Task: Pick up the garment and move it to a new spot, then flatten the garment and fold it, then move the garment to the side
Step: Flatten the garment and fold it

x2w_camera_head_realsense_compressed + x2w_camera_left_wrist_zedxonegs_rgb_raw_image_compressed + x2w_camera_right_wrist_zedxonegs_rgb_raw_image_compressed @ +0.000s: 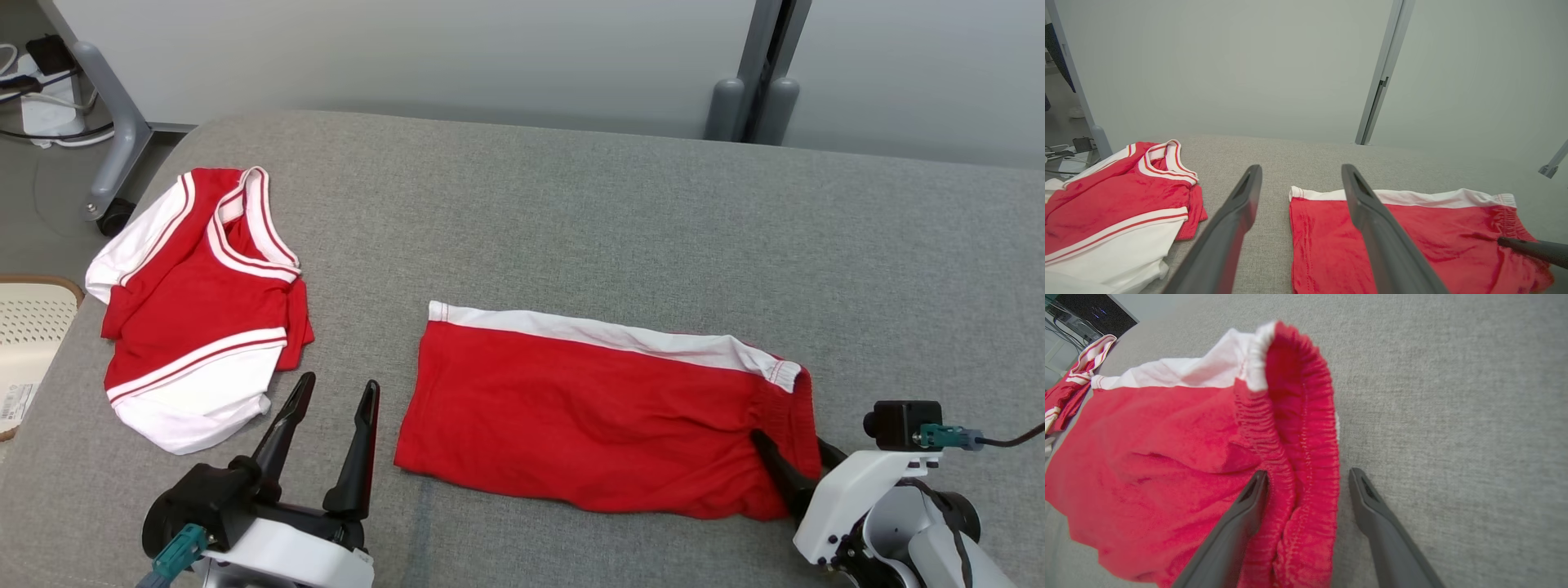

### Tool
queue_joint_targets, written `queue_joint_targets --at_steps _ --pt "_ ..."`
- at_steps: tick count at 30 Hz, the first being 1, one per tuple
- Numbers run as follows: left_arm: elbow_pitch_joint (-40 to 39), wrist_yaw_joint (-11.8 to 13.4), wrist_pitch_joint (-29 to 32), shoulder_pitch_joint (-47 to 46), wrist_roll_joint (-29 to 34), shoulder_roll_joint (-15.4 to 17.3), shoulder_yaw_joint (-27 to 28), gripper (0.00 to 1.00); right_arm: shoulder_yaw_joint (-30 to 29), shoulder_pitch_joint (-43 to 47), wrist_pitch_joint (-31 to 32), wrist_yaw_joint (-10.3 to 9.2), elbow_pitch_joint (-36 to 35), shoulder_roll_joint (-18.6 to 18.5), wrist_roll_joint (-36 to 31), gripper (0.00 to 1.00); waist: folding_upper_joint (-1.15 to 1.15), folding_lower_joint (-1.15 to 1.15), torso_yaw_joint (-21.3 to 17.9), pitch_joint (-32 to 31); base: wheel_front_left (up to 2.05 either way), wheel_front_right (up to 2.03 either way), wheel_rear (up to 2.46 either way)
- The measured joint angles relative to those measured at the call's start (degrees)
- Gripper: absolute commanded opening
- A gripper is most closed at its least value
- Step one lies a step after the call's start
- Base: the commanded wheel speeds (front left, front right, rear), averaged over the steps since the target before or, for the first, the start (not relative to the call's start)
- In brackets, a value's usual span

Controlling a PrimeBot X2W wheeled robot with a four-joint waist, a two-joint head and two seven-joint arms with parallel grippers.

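Straddling shorts (588,408) waistband (1306,416), right gripper (1308,473) jaws wide, unclamped (left gripper (339,380) jaws wide, empty).

We see a big grey cloth top (571,204) that runs from near us to the far side. Behind it stands a pale grey wall (408,49) of flat panels, with a grey post (759,57) where two panels meet. At the far left a grey metal leg (110,122) goes down to a little black wheel (114,216) on the grey floor (49,196) (some wires (57,135) lie there too). A cream tray with small holes (33,327) sits at the left. The light is soft and even.
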Motion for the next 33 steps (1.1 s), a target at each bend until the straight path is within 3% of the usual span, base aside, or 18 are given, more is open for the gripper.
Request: queue_joint_targets --at_steps 8,11,12,13,14,15,25,33 --pt "0.8 -1.0 0.0 -0.4 0.4 -0.6 0.4 1.00 -2.5 -0.2 2.1 0.14 1.3 1.5 1.2 1.00 0.00 0.00 -0.2 0.4 0.00 0.00 0.00" --pt "1.2 -1.6 0.0 -0.8 0.6 -0.8 0.5 1.00 -3.8 -0.8 4.4 0.13 2.1 3.2 4.5 1.00 0.00 0.00 -0.4 0.4 0.00 0.00 0.00" --pt "1.4 -1.7 0.0 -0.9 0.6 -0.9 0.6 1.00 -3.9 -1.3 5.7 0.12 2.7 4.0 5.7 0.45 0.00 0.00 -0.5 0.3 0.00 0.00 0.00" --pt "1.6 -1.8 0.0 -0.9 0.6 -0.9 0.6 1.00 -3.9 -1.5 6.0 0.11 2.9 4.3 6.2 0.31 0.00 0.00 -0.5 0.2 0.00 0.00 0.00" --pt "1.8 -2.0 0.0 -0.9 0.6 -0.9 0.6 1.00 -3.8 -1.7 6.2 0.04 3.3 4.6 6.6 0.04 0.00 0.00 -0.5 0.1 0.00 0.00 0.00" --pt "1.9 -2.0 0.0 -0.9 0.6 -0.9 0.6 1.00 -3.6 -1.9 6.5 0.01 3.6 5.1 7.2 0.00 0.00 0.00 -0.5 0.0 0.00 0.00 0.00" --pt "2.4 -2.3 0.0 -1.1 0.6 -1.3 0.8 1.00 -3.2 -2.4 4.4 -0.03 3.8 6.3 9.7 0.00 0.00 0.00 -0.1 -1.4 0.00 0.00 0.00" --pt "2.1 -2.3 0.0 -0.1 0.7 -1.5 1.2 1.00 -8.5 1.3 7.2 -0.03 -1.3 2.5 16.7 0.00 0.00 0.00 -2.3 -2.8 0.00 0.00 0.00"
